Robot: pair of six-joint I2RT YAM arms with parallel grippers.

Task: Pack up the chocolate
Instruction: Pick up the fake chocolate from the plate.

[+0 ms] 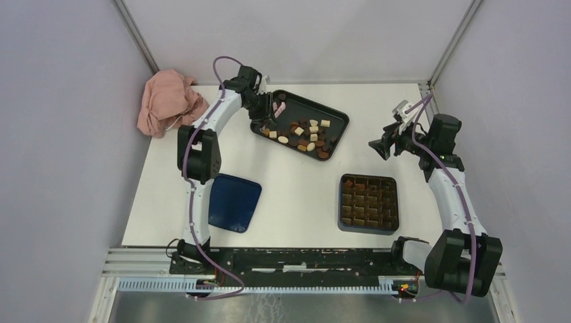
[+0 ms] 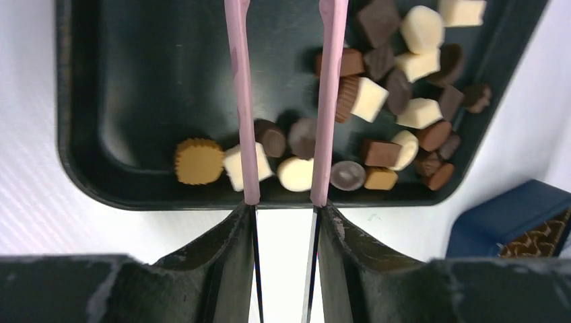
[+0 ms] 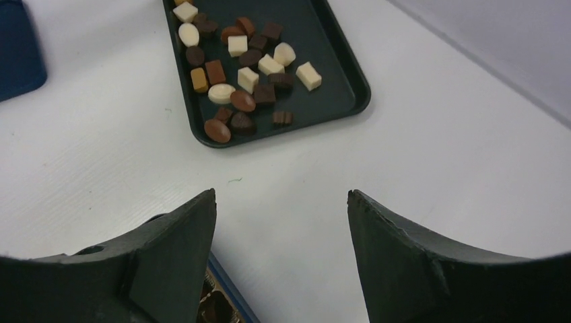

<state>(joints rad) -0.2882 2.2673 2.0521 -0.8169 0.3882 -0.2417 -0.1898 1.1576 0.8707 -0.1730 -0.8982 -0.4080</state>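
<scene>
My left end effector (image 2: 284,217) pinches pink plastic tongs (image 2: 237,81), tips possibly spread. Risk: clustered brown, tan, cream chocolate pieces (image 2: 295,173); smooth tips could slip.

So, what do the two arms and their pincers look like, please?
The left arm and right arm have white links and black joint blocks, with a purple cable running along each. The left pincer and right pincer have black, matte, wedge-shaped fingers.

The chocolate (image 1: 306,134) was dark brown, tan and cream-white on a black tray (image 1: 337,116), the tongs (image 2: 239,81) pink, the box (image 1: 367,177) dark blue with a brown grid insert (image 1: 369,202), the cloth (image 1: 168,101) pink, the tabletop (image 1: 296,195) white.
</scene>
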